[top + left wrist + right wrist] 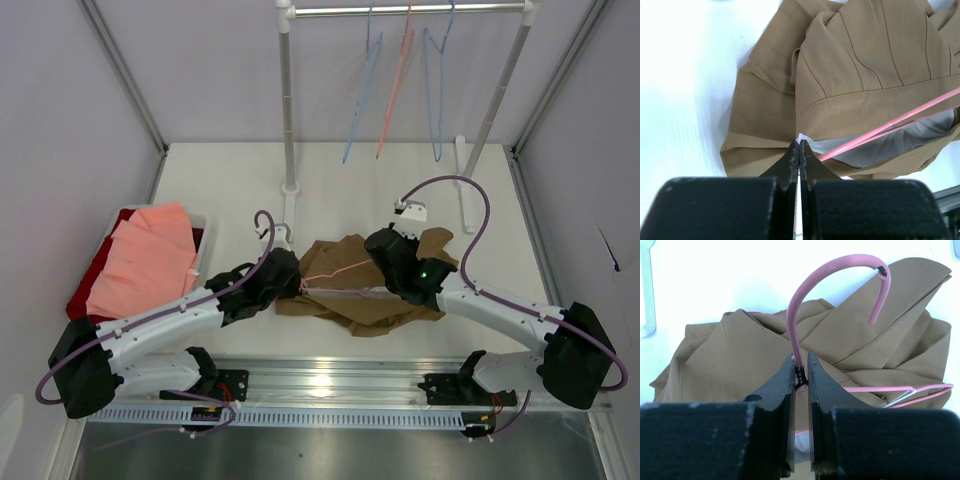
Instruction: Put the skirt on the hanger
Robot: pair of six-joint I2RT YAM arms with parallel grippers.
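The skirt (865,65) is tan-brown with a white lining (880,147), the hanger (855,259) pink, the table (230,180) white.

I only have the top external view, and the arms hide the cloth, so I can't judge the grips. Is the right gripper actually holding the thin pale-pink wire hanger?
Observer: Yes. In the right wrist view the right gripper is shut on the thin pale-pink wire hanger at its neck, just under the hook.
Operator: And the left one?
Observer: The left gripper is shut on the edge of the tan-brown cloth skirt, with a speck of white showing at its tips.
Operator: Is the hanger inside the skirt yet?
Observer: Partly. A pink bar runs into the opening, over the skirt's white inner lining.
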